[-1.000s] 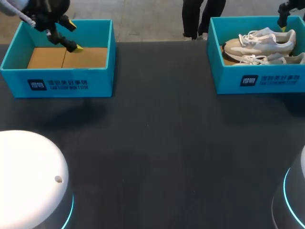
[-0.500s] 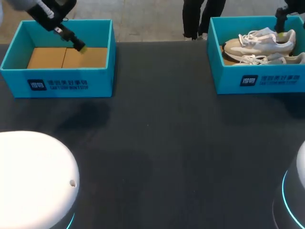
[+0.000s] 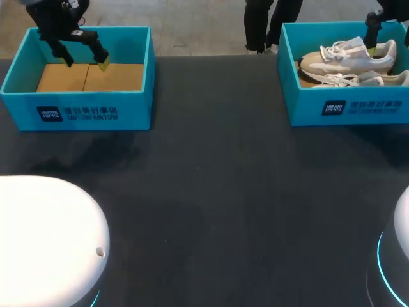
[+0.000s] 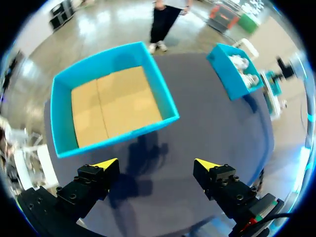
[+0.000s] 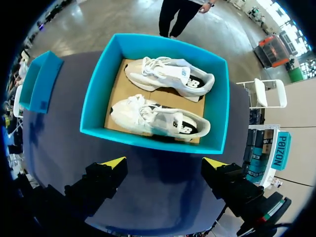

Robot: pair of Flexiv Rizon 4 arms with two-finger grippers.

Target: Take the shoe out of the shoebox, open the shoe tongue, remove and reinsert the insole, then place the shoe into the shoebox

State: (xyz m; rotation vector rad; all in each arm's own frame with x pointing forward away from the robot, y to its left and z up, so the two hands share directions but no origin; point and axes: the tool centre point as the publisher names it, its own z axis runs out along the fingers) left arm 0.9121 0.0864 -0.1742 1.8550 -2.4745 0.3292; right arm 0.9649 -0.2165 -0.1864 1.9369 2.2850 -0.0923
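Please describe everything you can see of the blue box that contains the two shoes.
The shoebox is an open, lidless, rectangular tray of turquoise cardboard, with white print on a dark patch on its front wall. Its floor is plain brown cardboard. It stands flat on the dark table, at the far right. Two white shoes lie inside, one beside the other, toes the same way. The right gripper hangs above it, open, touching nothing.

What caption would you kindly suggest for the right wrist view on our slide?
Right gripper, fingers open, hovers facing the blue shoebox ahead, with two white shoes lying inside.
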